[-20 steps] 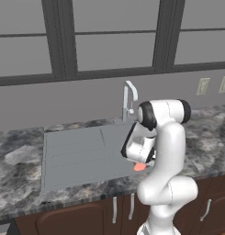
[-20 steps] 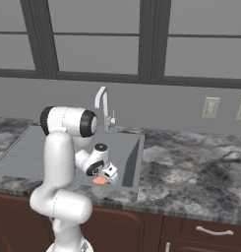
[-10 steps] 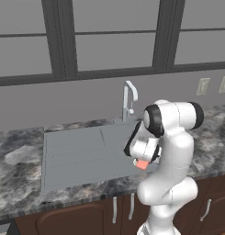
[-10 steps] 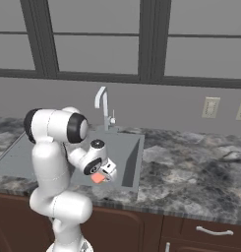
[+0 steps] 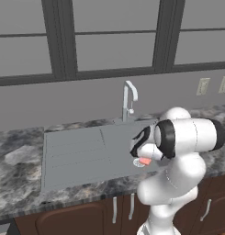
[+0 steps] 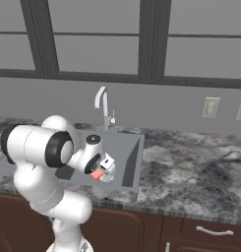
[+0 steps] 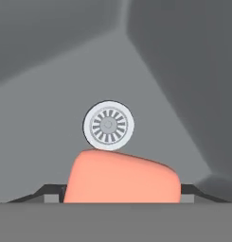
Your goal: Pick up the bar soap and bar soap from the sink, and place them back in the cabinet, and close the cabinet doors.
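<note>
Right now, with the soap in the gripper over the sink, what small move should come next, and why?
Probably lift straight up a little. The gripper appears shut on the bar soap, which hangs low above the drain, inside the sink. Rising first should clear the basin walls before any swing away toward the cabinet.

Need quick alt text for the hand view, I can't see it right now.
A salmon-orange bar soap sits between the gripper tips at the bottom of the view, apparently gripped. Beyond it is the round silver drain in the grey sink floor.
</note>
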